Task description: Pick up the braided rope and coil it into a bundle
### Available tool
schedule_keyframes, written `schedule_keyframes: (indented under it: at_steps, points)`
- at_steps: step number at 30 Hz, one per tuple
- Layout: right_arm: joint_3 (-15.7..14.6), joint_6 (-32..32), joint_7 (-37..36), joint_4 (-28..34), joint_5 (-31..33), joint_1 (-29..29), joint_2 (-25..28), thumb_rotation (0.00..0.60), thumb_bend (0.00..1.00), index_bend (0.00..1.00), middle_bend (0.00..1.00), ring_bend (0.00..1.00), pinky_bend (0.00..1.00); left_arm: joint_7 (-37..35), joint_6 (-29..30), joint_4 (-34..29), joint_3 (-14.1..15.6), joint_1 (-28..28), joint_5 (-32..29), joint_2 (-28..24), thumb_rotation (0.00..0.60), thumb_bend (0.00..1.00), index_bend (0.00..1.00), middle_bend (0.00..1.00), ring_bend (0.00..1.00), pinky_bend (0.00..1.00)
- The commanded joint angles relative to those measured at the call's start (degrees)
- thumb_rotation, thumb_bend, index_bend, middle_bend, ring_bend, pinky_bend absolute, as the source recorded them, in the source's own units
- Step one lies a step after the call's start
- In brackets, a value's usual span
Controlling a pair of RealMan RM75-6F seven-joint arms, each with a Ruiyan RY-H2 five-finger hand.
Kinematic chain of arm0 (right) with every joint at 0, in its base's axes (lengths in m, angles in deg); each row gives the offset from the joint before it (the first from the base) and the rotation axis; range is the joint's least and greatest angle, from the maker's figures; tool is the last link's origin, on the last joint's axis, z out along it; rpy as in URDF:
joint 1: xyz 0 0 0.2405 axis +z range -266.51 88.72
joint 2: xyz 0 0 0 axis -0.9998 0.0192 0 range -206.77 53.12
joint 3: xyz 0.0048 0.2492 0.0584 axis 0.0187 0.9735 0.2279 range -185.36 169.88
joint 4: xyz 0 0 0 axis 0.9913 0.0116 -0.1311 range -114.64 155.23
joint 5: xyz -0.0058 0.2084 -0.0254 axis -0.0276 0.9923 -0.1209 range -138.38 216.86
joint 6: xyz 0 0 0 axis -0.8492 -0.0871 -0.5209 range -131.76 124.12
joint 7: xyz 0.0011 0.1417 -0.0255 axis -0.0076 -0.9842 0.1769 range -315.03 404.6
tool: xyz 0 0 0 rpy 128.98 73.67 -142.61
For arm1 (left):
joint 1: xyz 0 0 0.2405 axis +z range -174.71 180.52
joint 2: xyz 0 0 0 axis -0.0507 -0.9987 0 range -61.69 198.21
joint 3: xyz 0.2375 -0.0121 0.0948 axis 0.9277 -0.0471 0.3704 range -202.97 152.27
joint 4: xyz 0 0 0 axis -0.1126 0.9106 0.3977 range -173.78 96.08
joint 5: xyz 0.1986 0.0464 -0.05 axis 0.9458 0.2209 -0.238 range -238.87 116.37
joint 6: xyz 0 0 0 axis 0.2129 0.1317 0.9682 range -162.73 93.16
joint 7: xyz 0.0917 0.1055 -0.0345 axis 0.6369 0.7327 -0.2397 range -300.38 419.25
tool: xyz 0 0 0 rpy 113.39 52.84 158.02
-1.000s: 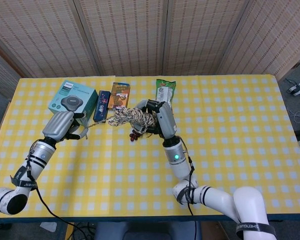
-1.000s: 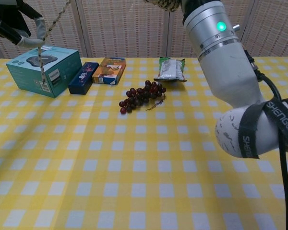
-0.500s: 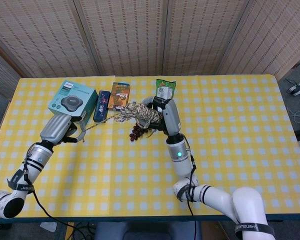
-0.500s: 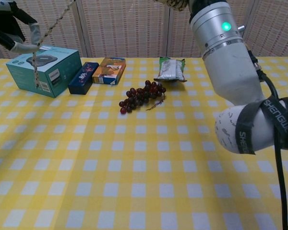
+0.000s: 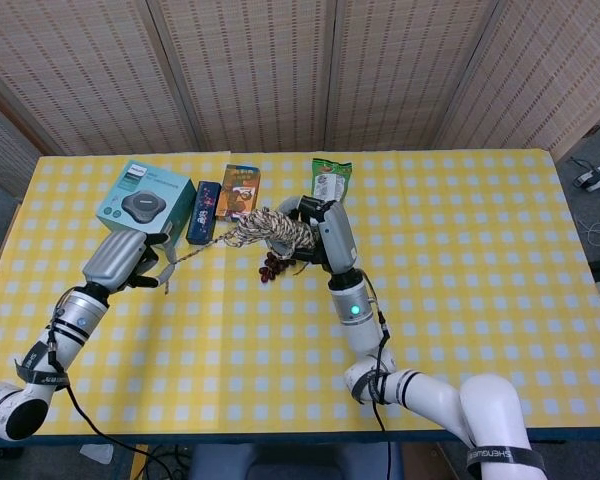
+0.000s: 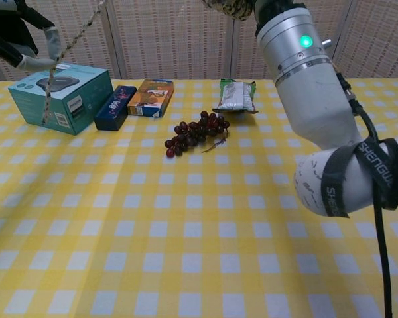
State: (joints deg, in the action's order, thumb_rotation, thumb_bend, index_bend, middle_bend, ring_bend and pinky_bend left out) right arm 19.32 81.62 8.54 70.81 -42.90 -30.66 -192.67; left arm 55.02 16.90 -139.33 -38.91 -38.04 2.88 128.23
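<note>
Head view | braided rope (image 5: 270, 229) bundled in right hand (image 5: 315, 232) | tail to left hand (image 5: 130, 262)

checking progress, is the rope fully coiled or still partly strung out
Partly strung out: most of the braided rope is bundled at the right hand, but a strand runs to the left hand.

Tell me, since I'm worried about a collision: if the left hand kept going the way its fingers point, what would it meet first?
Probably the dark blue box: the left hand points right and slightly back towards it, though depth is unclear.

"SHENGU…" in white letters, cut off by the strap's curve, on black strap (image 6: 358, 173) around right arm, other package print illegible
</note>
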Motion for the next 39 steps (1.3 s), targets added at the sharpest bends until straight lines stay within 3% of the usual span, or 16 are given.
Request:
schedule_keyframes:
  at_steps: [1,4,6,10,16,24,39]
  points:
    - [-0.1,0.0,0.0,0.3,-0.1,0.0,0.2,0.600,0.27,0.88,0.71,0.64,0.76,-0.7,-0.2,-0.5,-0.1,0.2,0.4,-0.5,0.600,0.35,0.44,0.91,0.90,1.00]
    - [-0.1,0.4,0.1,0.7,-0.2,-0.2,0.4,0.600,0.26,0.88,0.71,0.64,0.76,-1.5,-0.4,-0.9,0.0,0.5,0.8,-0.9,0.559,0.30,0.30,0.80,0.78,0.98]
    - [-0.3,0.4,0.2,1.0,-0.3,-0.4,0.7,0.600,0.26,0.88,0.71,0.64,0.76,-1.7,-0.5,-1.0,0.1,0.7,1.0,-1.2,0.488,0.28,0.20,0.71,0.69,0.93]
    - [-1.7,0.1,0.5,1.6,-1.1,-1.2,2.1,0.600,0.26,0.88,0.71,0.64,0.76,-1.6,0.0,-1.0,0.3,1.2,1.1,-1.7,0.426,0.27,0.14,0.58,0.59,0.83]
    - [-4.5,-0.2,1.8,4.0,-2.8,-3.5,5.6,0.600,0.26,0.88,0.71,0.64,0.76,1.2,3.2,0.2,0.8,2.6,0.8,-1.5,0.457,0.27,0.14,0.44,0.43,0.62]
    - [-7.2,0.6,3.6,8.7,-4.3,-7.2,11.0,0.600,0.27,0.88,0.71,0.65,0.76,6.5,9.8,4.9,1.5,5.3,-0.7,1.4,0.597,0.27,0.16,0.39,0.39,0.56]
    - [-11.4,2.0,5.7,16.0,-6.2,-14.2,19.4,0.600,0.28,0.88,0.71,0.65,0.76,13.0,19.9,18.2,4.7,11.9,2.0,6.8,0.600,0.27,0.22,0.39,0.37,0.48]
